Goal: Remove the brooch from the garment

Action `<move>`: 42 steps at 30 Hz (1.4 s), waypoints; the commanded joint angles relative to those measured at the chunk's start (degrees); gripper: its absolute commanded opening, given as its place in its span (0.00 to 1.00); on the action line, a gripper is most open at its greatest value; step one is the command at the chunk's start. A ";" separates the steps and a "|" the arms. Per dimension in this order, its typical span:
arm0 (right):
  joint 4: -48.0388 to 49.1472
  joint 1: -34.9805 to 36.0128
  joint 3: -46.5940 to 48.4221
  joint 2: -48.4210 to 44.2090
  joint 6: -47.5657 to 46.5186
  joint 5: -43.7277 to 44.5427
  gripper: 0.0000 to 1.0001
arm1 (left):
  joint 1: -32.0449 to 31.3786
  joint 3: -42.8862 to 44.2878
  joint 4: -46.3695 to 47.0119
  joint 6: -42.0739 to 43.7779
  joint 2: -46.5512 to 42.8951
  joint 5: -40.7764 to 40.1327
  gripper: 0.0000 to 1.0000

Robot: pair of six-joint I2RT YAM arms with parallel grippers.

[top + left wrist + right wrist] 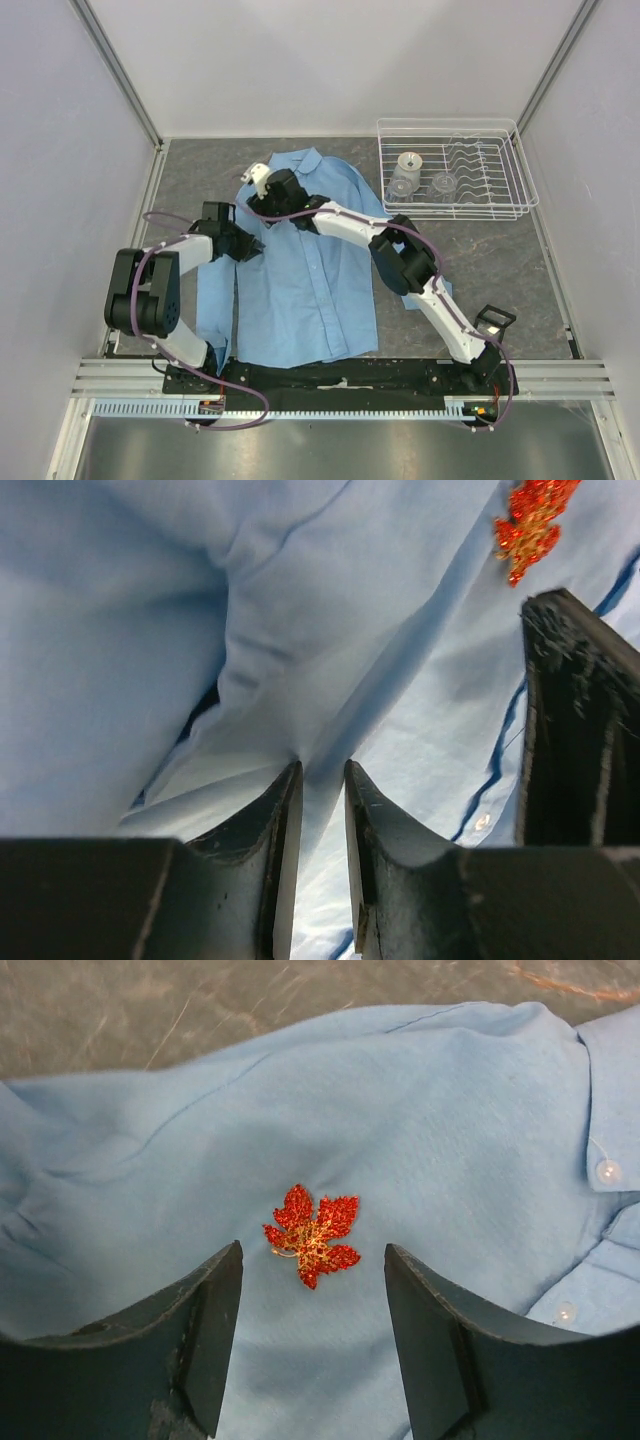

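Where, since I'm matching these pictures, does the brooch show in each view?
Top external: not visible, likely under the right gripper.
Left wrist: the brooch sits in the top right corner.
Right wrist: centre, inside the open right gripper.
Shared landmark: the blue shirt.

The light blue cloth shirt point(305, 290) lies on the grey table point(500, 280), the white wire rack point(520, 185) to its right, farther back. The red leaf-shaped brooch point(312, 1235) sits on its chest
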 commanded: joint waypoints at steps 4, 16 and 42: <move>-2.12 3.35 3.56 1.51 -22.68 14.25 0.58 | -0.02 -1.28 -12.66 -3.51 -3.14 -5.05 0.30; 1.22 4.32 -4.97 -1.03 -29.81 6.10 0.47 | 2.88 -1.00 -12.17 -0.70 -4.80 -4.79 0.28; 11.51 4.32 -10.16 -3.67 -27.43 -2.80 0.45 | 8.24 -2.68 -8.30 -5.97 -8.25 2.07 0.25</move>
